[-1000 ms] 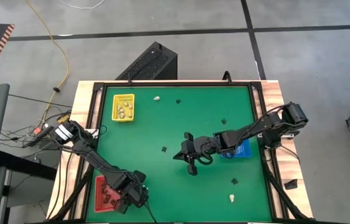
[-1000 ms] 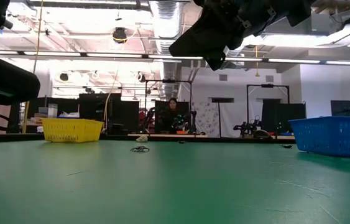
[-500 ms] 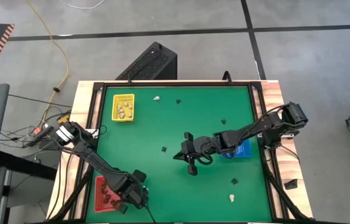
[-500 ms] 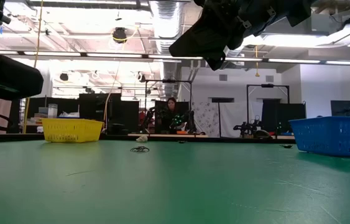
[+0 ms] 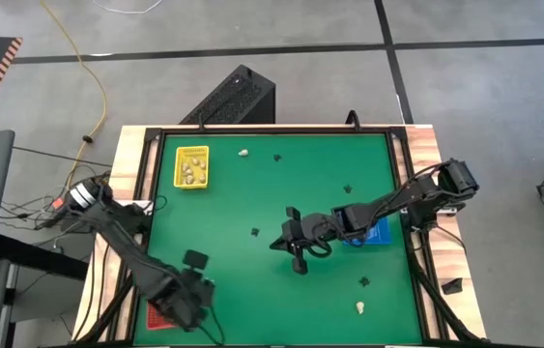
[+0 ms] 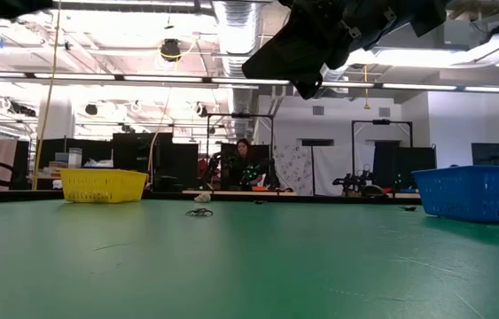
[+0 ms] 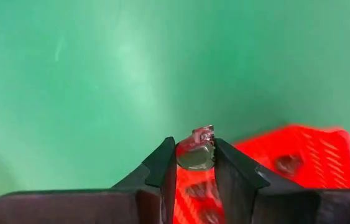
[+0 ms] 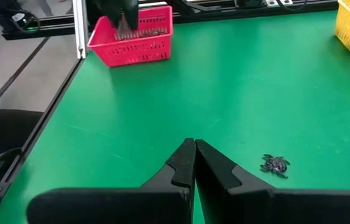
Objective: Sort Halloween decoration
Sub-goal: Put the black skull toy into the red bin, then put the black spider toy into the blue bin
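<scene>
My left gripper (image 7: 194, 163) hangs over the table's near left corner (image 5: 186, 302), shut on a small greyish-cream trinket (image 7: 196, 154), above the edge of the red tray (image 7: 299, 158). My right gripper (image 8: 194, 144) is shut and empty near the table's middle (image 5: 297, 259). A black spider trinket (image 8: 276, 165) lies on the mat just ahead of it. More black trinkets (image 5: 255, 232) (image 5: 348, 189) (image 5: 364, 282) and whitish ones (image 5: 243, 152) (image 5: 359, 308) lie scattered on the green mat. My left gripper pinches the small greyish-cream trinket (image 7: 198, 149) between its two fingertips (image 7: 165, 163), coming from above and pointing down. The trinket is lifted clear, over the mat beside the red tray's edge.
The yellow tray (image 5: 191, 166), holding whitish pieces, sits at the far left. The blue tray (image 5: 375, 233) lies under the right arm, and the red tray (image 5: 158, 300) holds dark pieces at the near left. A black frame borders the mat (image 5: 233, 203). A person sits far behind the table (image 6: 245, 164).
My left gripper has risen from just over the red tray and shifted slightly toward the table's far side, keeping the trinket between its fingers. In the low view its dark body has climbed out of the picture's left side. The right arm has stayed still.
</scene>
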`<state>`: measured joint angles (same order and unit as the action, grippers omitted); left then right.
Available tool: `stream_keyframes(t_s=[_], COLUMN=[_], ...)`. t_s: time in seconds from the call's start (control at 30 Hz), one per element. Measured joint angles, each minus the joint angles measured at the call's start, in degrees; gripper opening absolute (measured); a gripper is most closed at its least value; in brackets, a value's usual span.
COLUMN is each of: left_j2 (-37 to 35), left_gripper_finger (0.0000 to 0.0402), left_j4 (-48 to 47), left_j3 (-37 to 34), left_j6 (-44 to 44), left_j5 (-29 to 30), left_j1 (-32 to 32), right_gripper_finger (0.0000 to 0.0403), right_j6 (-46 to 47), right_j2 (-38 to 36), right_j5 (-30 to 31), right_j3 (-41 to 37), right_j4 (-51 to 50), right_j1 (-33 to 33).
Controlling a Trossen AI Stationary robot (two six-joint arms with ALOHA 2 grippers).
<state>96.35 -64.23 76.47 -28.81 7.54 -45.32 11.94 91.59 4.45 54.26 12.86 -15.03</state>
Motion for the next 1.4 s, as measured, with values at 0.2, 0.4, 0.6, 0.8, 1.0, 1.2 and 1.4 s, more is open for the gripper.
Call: stream_keyframes(t_s=[0.2,0.4,0.6,0.8,1.0,1.2,1.4], left_j2=[-7.6,-10.4,-10.4,-10.6,-13.8,-18.1,-14.7], left_gripper_finger=[0.0083,0.0085,0.0113,0.0156,0.0173,0.0168,0.0165], left_j4=[-1.0,-1.0,1.2,1.2,5.6,32.4,68.5], left_j3=[-3.5,-8.4,-11.8,-12.2,-12.1,-21.6,-37.0], left_j6=[-18.5,-33.7,-32.6,-28.4,-15.9,7.4,17.4], left_j5=[0.8,6.2,5.0,2.8,17.4,32.7,26.1], left_j1=[-7.6,-13.4,-13.4,-11.3,-9.5,0.5,18.9], right_gripper_finger=[0.004,0.004,0.004,0.004,0.004,0.004,0.004], right_j6=[-0.4,-0.4,-0.4,-0.4,2.4,6.7,8.2], right_j2=[0.0,0.0,0.0,0.0,-1.1,-5.0,-7.0], right_j5=[0.0,0.0,0.0,0.0,0.0,0.0,0.8], right_j3=[0.0,0.0,0.0,0.0,0.0,0.0,0.0], right_j4=[0.0,-0.1,-0.8,-3.2,-11.3,-20.7,-21.9], right_j1=[0.1,0.2,0.6,0.6,0.6,0.6,0.1])
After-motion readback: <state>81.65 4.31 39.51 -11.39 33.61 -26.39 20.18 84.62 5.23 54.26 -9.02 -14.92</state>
